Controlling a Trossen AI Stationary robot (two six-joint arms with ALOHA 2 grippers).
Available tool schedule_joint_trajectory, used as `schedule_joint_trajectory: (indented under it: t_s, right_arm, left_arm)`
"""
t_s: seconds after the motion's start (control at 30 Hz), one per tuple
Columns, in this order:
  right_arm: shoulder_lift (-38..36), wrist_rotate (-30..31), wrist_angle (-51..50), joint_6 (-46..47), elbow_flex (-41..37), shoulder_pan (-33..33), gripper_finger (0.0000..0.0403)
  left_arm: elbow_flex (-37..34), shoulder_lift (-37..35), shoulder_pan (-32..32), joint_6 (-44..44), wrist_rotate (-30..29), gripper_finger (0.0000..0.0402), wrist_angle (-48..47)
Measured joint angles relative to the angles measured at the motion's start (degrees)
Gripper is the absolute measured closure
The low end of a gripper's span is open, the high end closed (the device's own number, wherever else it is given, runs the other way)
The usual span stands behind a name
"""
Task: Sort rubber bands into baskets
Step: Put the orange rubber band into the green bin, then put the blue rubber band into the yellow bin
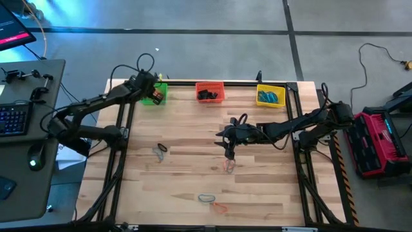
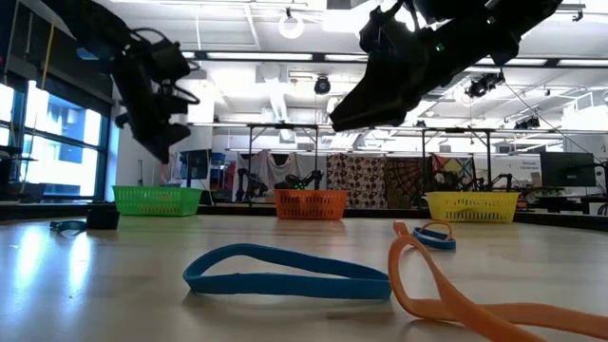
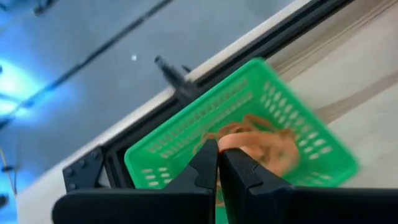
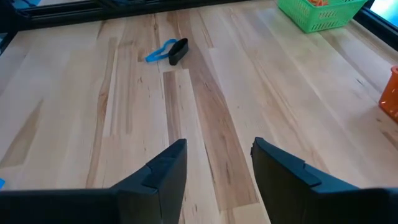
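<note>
Right gripper [image 1: 230, 153] holding still over the table

Jaws apart, hovering above and off to the side of the orange rubber band [image 1: 228, 165], well short of the red-orange basket [image 1: 210, 92]. It's probably light and floppy, so pinch one strand. Left gripper [image 3: 217, 163] is closed over the green basket [image 3: 249, 93].

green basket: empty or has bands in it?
Not empty. The left wrist view shows orange bands heaped inside the green basket, beyond the shut left gripper above it. How many bands, cannot tell.

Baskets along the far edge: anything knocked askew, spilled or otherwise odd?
Nothing stands out. The green basket, red-orange basket and yellow basket sit upright in a row along the far edge. The loose rubber bands are just unsorted work.
</note>
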Motion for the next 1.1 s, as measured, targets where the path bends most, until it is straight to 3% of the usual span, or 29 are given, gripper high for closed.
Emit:
schedule_joint_trajectory:
  t_s: [0.23, 0.43, 0.93, 1.1]
  right_arm:
    - [0.0, 0.0, -0.3, 0.0, 0.0, 0.0, 0.0234]
    - [0.0, 0.0, -1.0, 0.0, 0.0, 0.0, 0.0234]
    - [0.0, 0.0, -1.1, 0.0, 0.0, 0.0, 0.0234]
    - [0.0, 0.0, -1.1, 0.2, 0.0, 0.0, 0.0234]
  left_arm:
    - [0.0, 4.9, 5.8, 0.6, 1.4, 0.0401, 0.0]
    - [0.0, 6.7, 7.2, 1.5, 1.5, 0.0392, -0.2]
    - [0.0, 6.9, 6.0, 2.1, 1.8, 0.0276, -3.4]
    - [0.0, 4.6, 6.0, 2.1, 1.7, 0.0259, -3.5]
